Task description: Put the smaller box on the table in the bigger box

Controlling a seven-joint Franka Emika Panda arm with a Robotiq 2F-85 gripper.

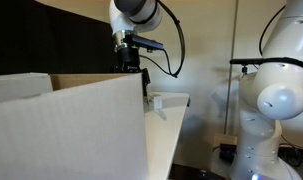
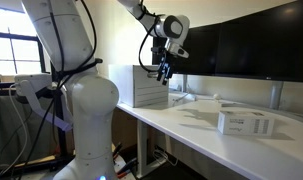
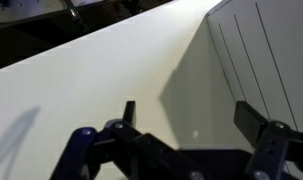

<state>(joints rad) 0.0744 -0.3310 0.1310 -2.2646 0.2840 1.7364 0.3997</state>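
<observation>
The smaller box (image 2: pixel 243 122) lies on the white table (image 2: pixel 191 130), a flat white carton with dark print. In an exterior view it shows as a small white shape (image 1: pixel 160 102) far back on the table (image 1: pixel 174 125). The bigger box (image 2: pixel 139 88) stands at the table's far end and fills the foreground in an exterior view (image 1: pixel 71 130). My gripper (image 2: pixel 163 72) hangs in the air next to the bigger box (image 1: pixel 132 60), well away from the smaller box. In the wrist view the jaws (image 3: pixel 186 115) are open and empty over bare table, with the bigger box's wall (image 3: pixel 266 55) at the right.
My own white robot arm stands beside the table (image 2: pixel 81 100) (image 1: pixel 276 100). Dark monitors (image 2: pixel 241 45) line the back of the table. A window (image 2: pixel 6 50) is at the far side of the room.
</observation>
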